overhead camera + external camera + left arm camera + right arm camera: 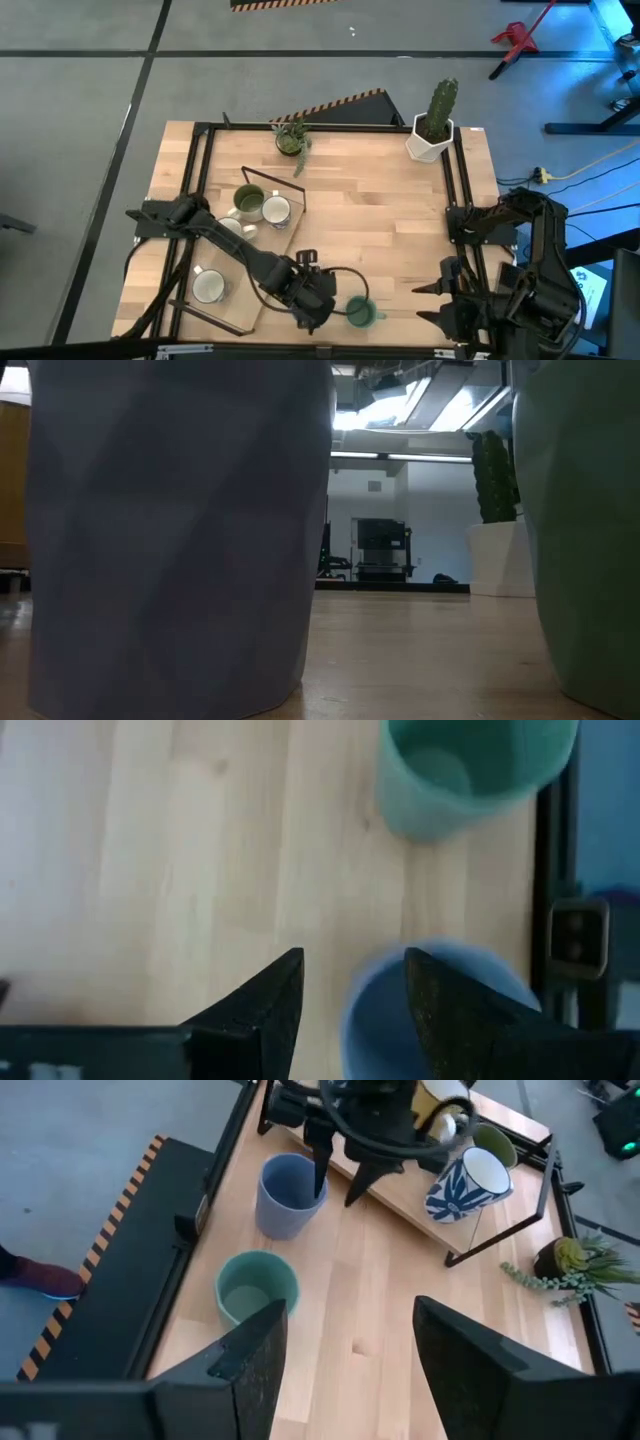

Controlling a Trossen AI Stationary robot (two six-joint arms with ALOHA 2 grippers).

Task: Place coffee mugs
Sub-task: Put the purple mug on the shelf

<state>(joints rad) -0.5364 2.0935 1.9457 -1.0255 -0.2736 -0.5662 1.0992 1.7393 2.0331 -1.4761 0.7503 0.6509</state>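
The left claw (335, 1175) is hovering at the near edge of the tabletop (380, 210), its fingers (262, 1010) spread above the lavender mug (288, 1195), gripping nothing. That mug is standing upright on the bare wood, just beside the green mug (361, 312), which is also sitting upright near the near edge. Behind them, the wooden tray (262, 280) is lying along the left side of the tabletop, carrying a second green mug (248, 201), a white mug (276, 210) touching it, and another white mug (208, 287) at its near end. The right claw (345, 1355) is waiting open and empty above the near right part of the tabletop.
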